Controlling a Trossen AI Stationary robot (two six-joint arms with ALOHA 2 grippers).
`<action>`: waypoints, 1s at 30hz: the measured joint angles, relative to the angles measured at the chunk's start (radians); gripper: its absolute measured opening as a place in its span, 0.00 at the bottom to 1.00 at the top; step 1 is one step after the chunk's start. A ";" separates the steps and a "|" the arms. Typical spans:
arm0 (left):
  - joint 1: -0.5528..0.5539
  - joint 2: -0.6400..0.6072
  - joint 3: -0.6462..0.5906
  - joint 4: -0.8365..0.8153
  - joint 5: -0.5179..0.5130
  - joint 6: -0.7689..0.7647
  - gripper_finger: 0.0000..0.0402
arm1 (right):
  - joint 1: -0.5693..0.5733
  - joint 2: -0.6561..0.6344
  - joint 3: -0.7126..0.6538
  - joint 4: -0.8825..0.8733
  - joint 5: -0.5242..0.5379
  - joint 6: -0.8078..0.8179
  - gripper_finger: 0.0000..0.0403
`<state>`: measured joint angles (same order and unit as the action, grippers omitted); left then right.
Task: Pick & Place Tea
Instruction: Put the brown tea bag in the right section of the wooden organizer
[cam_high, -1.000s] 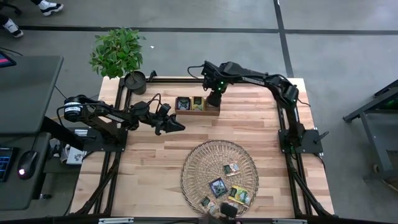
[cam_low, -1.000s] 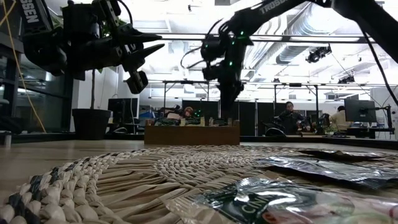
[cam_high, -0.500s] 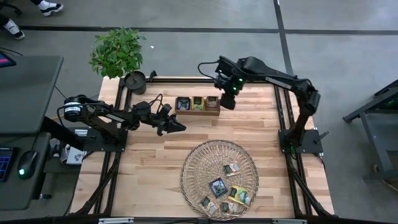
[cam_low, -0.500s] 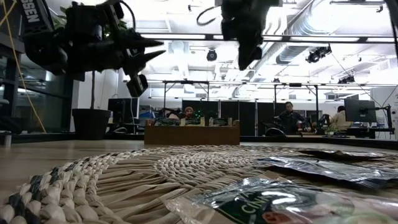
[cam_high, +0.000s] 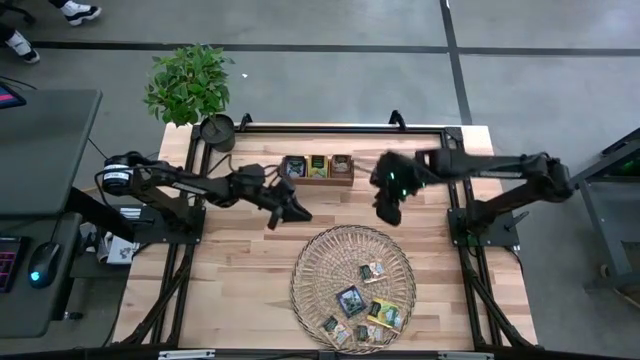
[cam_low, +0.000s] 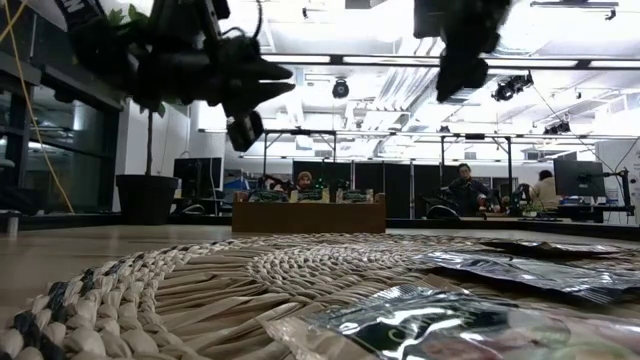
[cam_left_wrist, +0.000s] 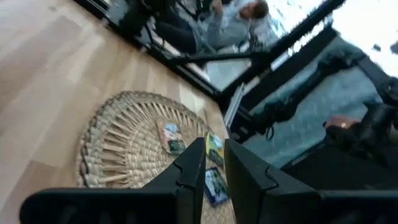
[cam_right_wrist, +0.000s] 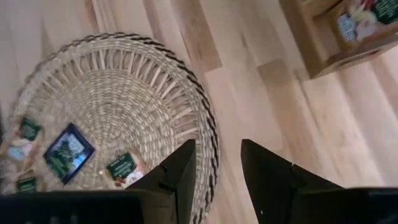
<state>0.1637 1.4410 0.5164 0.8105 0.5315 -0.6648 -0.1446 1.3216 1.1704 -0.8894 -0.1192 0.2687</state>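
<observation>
Several small tea sachets (cam_high: 351, 300) lie flat on the round woven tray (cam_high: 300, 275) at the near middle of the table; more stand in the wooden box (cam_high: 318, 168) near the far edge. My left gripper (cam_high: 300, 213) hovers between box and tray, its fingers a narrow gap apart and empty. My right gripper (cam_high: 386, 214) hangs open and empty above the table just beyond the tray's far right rim. The right wrist view shows the tray (cam_right_wrist: 208, 124) with a dark blue sachet (cam_right_wrist: 68, 152) on it and the box (cam_right_wrist: 348, 37) beyond.
A potted plant (cam_high: 215, 130) stands at the far left corner. Bare wood lies left of the tray and between the tray and the box. In the low view, the box (cam_low: 308, 216) sits beyond the tray, and people sit at desks in the room behind.
My right gripper rose from the right end of the box, then swung toward the table's right and near side, ending above the tray's far rim. My left gripper moved a little right and nearer, toward the tray. The sachets on the tray stayed put.
</observation>
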 joint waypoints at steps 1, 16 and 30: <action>-0.016 0.000 0.016 -0.031 -0.004 0.018 0.14 | 0.030 -0.018 -0.037 0.033 0.025 0.027 0.31; -0.223 0.226 0.236 -0.124 -0.280 -0.385 0.14 | 0.318 -0.048 -0.407 0.400 0.154 0.191 0.19; -0.381 0.548 0.559 -0.137 -0.480 -0.954 0.14 | 0.623 -0.048 -0.520 0.458 0.259 0.325 0.01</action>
<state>-0.2176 1.9890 1.0749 0.6737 0.0513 -1.6192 0.4781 1.2736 0.6508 -0.4317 0.1396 0.5939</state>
